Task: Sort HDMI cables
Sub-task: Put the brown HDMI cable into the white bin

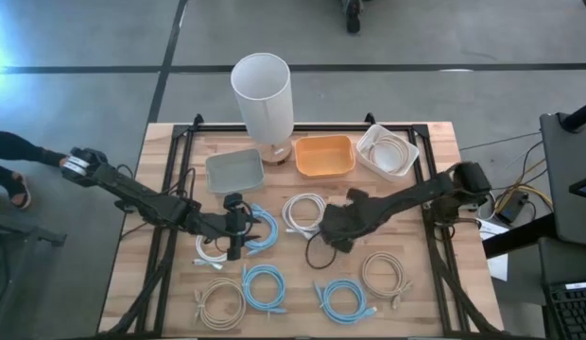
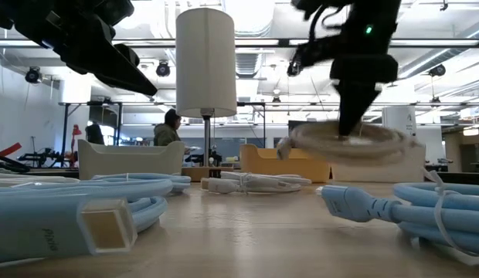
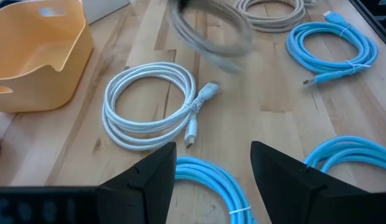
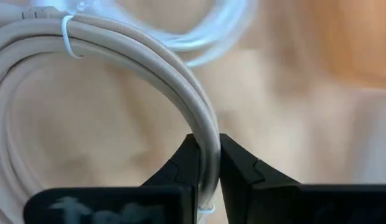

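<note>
While the right gripper point(image 4: 207, 171) clamps a beige cable point(image 4: 106, 68) and lifts it above mid-table, the left gripper point(image 3: 213, 168) hovers open over a blue cable point(image 3: 211, 183). Sorting is mid-carry; next, I'd say, it needs a matching bin, perhaps the white bin.

even bright overhead light on pale wooden slatted table point(image 1: 302, 283), shadows soft. low view: ceiling lamps glare, dark arms silhouetted, near light blue coiled cable point(image 2: 69, 212) out of focus. beige coiled cable point(image 3: 208, 28) motion-blurred in left wrist view; right wrist background blurred.

left hand point(image 3: 213, 168): fingers apart, high over table | right hand point(image 4: 206, 171): pinched closed, raised
</note>
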Controlling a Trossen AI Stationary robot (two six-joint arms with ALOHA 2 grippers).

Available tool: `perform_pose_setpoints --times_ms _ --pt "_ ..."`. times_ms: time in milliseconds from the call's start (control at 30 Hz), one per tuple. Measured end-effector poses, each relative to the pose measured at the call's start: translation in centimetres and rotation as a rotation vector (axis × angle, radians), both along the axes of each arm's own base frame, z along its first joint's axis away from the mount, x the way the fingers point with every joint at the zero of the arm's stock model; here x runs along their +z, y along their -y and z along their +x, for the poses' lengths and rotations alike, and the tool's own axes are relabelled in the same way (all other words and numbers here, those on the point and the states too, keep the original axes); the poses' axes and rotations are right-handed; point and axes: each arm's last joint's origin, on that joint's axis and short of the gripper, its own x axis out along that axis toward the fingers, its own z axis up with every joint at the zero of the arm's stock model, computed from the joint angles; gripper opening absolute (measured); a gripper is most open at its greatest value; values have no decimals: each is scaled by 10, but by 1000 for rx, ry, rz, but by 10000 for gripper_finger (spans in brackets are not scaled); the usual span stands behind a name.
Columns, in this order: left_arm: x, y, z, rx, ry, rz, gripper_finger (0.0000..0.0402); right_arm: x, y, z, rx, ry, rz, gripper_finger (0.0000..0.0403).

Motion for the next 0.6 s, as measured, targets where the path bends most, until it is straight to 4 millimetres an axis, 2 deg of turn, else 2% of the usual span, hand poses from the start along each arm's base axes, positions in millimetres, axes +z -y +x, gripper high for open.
perform_pose_setpoints --times_ms 300,467,600 --pt "0 0 0 -1 1 2 213 50 42 -34 -98 46 -339 43" --pt "0 0 0 0 1 3 213 67 74 -52 -208 56 -421 40" --pt "0 0 0 -1 1 3 213 72 102 -70 -318 17 -450 39"
